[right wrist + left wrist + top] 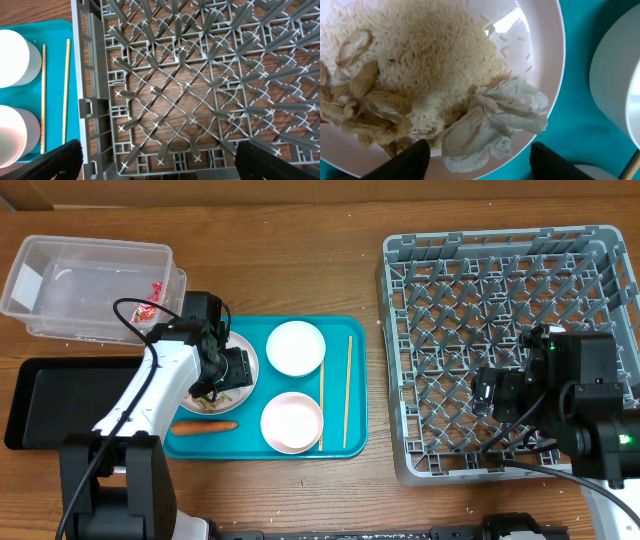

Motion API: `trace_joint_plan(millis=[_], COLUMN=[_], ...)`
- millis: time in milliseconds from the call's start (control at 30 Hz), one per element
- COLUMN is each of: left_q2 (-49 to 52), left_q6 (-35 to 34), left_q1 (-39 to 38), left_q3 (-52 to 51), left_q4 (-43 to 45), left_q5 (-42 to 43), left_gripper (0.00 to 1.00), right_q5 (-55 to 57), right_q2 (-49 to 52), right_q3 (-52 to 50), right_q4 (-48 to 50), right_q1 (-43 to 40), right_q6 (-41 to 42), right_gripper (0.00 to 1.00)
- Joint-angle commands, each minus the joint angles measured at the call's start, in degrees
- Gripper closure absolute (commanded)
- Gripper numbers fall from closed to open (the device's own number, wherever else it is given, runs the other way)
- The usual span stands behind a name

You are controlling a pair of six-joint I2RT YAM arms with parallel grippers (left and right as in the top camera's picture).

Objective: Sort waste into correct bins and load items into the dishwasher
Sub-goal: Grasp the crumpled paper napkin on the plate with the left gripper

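i log this as a robotics lab bench staged as a kitchen clean-up station: plain wood-grain surface, cabled left arm and right arm at its near edge, grey dish rack, teal tray.

One clear plastic tub and one black tray, both by the left edge. One teal serving tray mid-table — on it one white plate, one white bowl, one pale pink bowl, two wooden chopsticks, one orange carrot. One crumpled tissue on the plate. One grey dish rack by the right edge.
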Motion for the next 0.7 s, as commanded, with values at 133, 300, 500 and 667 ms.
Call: trace_joint_plan(millis=[133,300,500,667], left_q2=[0.31,0.44,1.81,3.98], left_q6=[0.28,0.28,0.28,0.28], left_q1=[-0.98,-0.98,-0.98,-1.22], left_q3=[-0.74,-0.74,-0.74,-0.74], left_q4=[1.16,1.38,1.70,1.68], left_q5=[0.57,-0.72,-1.55,-1.55], left_gripper=[0.46,0.47,0.47,0.51], right_q5=[0.11,0.11,0.11,0.11], right_q2=[-0.20,-0.20,-0.20,-0.20], right_q3=[1.25,1.25,1.25,1.25], right_q4=[0.09,0.11,0.13,0.13], right_q1=[-0.07,-0.07,-0.07,-0.07], right_q6=[0.02,0.02,0.02,0.02], right_gripper=[0.00,0.00,0.00,0.00])
